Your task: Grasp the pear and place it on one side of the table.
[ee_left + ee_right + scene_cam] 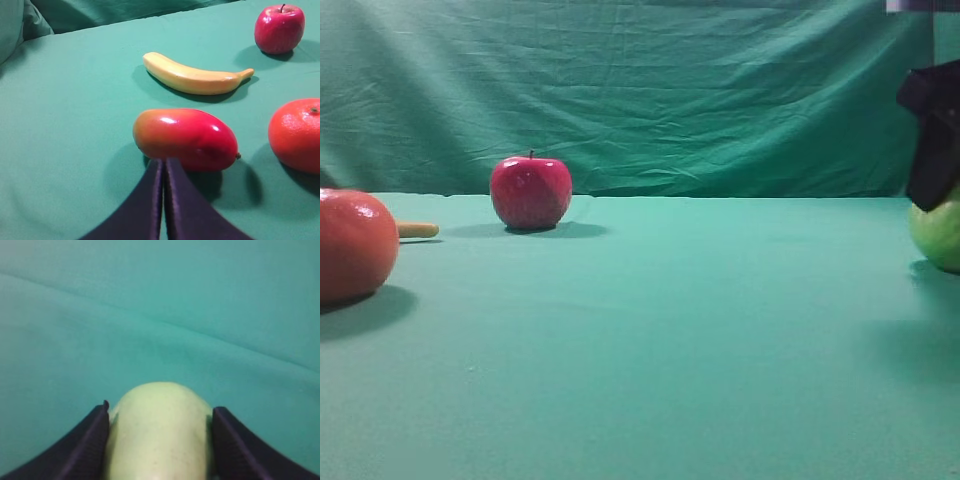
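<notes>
The yellow-green pear [940, 235] stands on the teal table [670, 350] at the far right edge of the exterior view, partly cut off by the frame. My right gripper [934, 195] comes down on it from above. In the right wrist view the pear [160, 435] fills the space between the two dark fingers [90, 440] of the right gripper [160, 412], which press against its sides. My left gripper [163, 162] is shut with nothing in it, its tips just in front of a red mango [185, 139].
A red apple [530, 192] stands at the back left. A large orange-red round fruit [350, 245] sits at the left edge, with a banana [417, 230] end showing behind it. The wrinkled green backdrop [640, 90] closes the far side.
</notes>
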`<state>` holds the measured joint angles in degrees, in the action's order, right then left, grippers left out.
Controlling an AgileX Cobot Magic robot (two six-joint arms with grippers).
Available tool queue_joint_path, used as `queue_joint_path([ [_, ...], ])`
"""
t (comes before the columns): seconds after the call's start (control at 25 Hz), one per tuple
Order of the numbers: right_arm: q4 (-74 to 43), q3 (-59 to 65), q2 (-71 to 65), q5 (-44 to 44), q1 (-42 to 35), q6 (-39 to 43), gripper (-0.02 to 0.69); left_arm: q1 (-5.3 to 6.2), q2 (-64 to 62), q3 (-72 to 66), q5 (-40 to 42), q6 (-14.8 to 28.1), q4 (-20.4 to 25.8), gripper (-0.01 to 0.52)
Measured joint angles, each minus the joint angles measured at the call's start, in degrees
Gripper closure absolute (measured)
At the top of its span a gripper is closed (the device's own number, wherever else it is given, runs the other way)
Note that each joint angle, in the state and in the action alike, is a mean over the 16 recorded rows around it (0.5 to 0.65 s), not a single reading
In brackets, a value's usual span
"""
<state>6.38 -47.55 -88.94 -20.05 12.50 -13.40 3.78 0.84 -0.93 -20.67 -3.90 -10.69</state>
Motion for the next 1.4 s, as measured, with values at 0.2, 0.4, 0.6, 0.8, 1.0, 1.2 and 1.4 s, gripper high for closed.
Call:
queue_joint_path([
  [0.2, -0.1, -4.6, 3.3, -7.0, 0.0, 0.0, 0.097, 0.00, 0.0, 0.0, 0.0, 0.0, 0.0, 0.514],
  [0.4, -0.2, -9.0, 9.2, -14.7, 0.0, 0.0, 0.278, 0.00, 0.0, 0.0, 0.0, 0.0, 0.0, 0.514],
  [0.6, -0.3, -11.4, 17.4, -20.8, -0.1, 0.0, 0.479, 0.00, 0.0, 0.0, 0.0, 0.0, 0.0, 0.514],
  [0.8, -0.2, -10.9, 27.3, -24.0, -0.1, 0.0, 0.633, 0.00, 0.0, 0.0, 0.0, 0.0, 0.0, 0.514],
  [1.0, -0.1, -8.5, 38.2, -25.5, -0.1, 0.1, 0.665, 0.00, 0.0, 0.0, 0.0, 0.0, 0.0, 0.514],
  [1.2, 0.4, -5.4, 48.5, -26.7, -0.1, 0.3, 0.665, 0.00, 0.0, 0.0, 0.0, 0.0, 0.0, 0.514],
  [1.4, 1.0, -3.1, 56.7, -28.7, -0.1, 0.6, 0.665, 0.00, 0.0, 0.0, 0.0, 0.0, 0.0, 0.514],
])
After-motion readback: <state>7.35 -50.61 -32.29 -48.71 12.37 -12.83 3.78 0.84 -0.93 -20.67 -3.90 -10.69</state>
